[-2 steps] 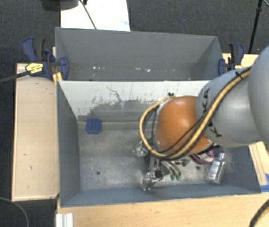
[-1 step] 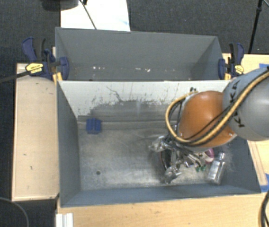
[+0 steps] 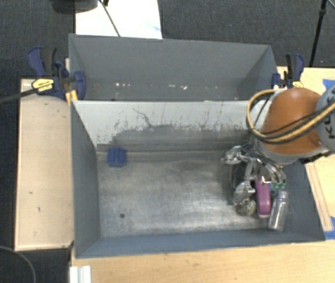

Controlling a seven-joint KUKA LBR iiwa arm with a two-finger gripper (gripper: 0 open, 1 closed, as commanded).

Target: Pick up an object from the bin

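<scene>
My gripper [image 3: 242, 181] reaches down into the bin's right front corner, under the orange dome. Right beside it lies a small cluster of things. A purple oblong thing [image 3: 263, 197] lies just right of the gripper. A silvery grey cylinder [image 3: 277, 211] lies against the purple thing's right side, near the bin's right wall. A small mottled round thing [image 3: 248, 207] sits in front of the gripper, touching the purple one. I cannot make out whether anything is between the fingers.
A small blue block [image 3: 117, 157] lies far off at the back left of the bin floor, against the rear wall. The bin's sloping right wall stands close to the gripper.
</scene>
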